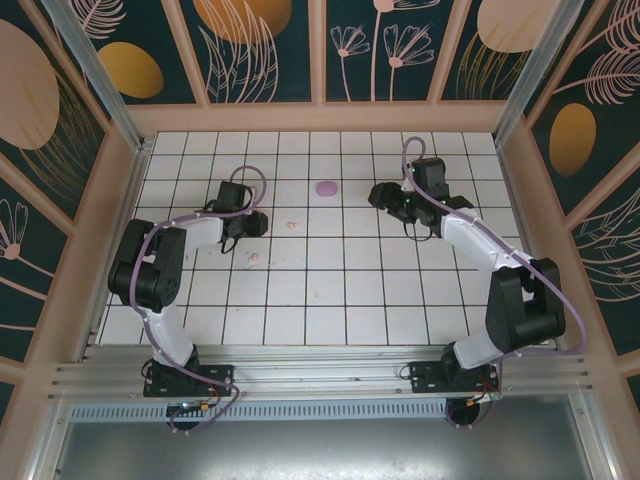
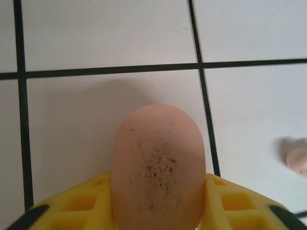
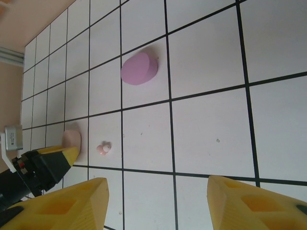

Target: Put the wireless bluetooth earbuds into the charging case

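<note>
A pale pink oval charging case [image 2: 158, 163] with dark specks on its shell sits on the white tiles between the yellow fingers of my left gripper [image 2: 158, 196], which is closing on it from both sides. One pale pink earbud [image 2: 298, 162] lies just to its right, and that earbud [image 3: 103, 148] shows in the right wrist view beside the pink case [image 3: 72, 139]. Another pink earbud [image 1: 254, 260] lies nearer the front. My right gripper [image 3: 156, 184] hovers open over bare tiles with nothing between its fingers.
A light purple oval case [image 1: 326, 187] lies closed at the middle back of the tiled floor [image 1: 330, 290]. Wooden walls with patterned panels enclose the floor on three sides. The arms' bases stand on the metal rail [image 1: 320, 375] at the near edge.
</note>
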Robot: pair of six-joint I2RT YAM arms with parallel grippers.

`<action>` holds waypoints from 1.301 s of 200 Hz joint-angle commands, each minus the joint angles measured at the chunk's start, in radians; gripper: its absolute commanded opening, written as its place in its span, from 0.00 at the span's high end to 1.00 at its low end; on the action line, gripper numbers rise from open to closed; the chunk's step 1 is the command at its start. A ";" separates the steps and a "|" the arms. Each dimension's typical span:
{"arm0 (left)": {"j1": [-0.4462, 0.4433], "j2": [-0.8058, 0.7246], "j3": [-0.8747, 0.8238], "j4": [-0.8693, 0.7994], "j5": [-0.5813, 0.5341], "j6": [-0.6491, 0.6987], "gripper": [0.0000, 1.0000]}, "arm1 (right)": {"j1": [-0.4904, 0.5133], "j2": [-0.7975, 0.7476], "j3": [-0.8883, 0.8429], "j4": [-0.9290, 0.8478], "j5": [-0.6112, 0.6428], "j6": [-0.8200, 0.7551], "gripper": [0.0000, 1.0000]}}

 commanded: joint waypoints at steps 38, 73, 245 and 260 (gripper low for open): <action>-0.024 -0.174 -0.050 0.073 0.264 0.060 0.85 | -0.002 -0.093 -0.043 0.121 -0.188 0.046 0.44; -0.137 -0.252 -0.014 0.073 0.361 0.157 0.87 | 0.055 -0.077 0.001 0.127 -0.334 0.023 0.44; -0.306 -0.412 -0.021 0.147 0.611 0.254 0.85 | 0.243 -0.017 0.089 -0.026 -0.490 -0.066 0.58; -0.307 -0.421 -0.025 0.137 0.575 0.265 0.84 | 0.243 -0.025 0.084 -0.022 -0.475 -0.051 0.71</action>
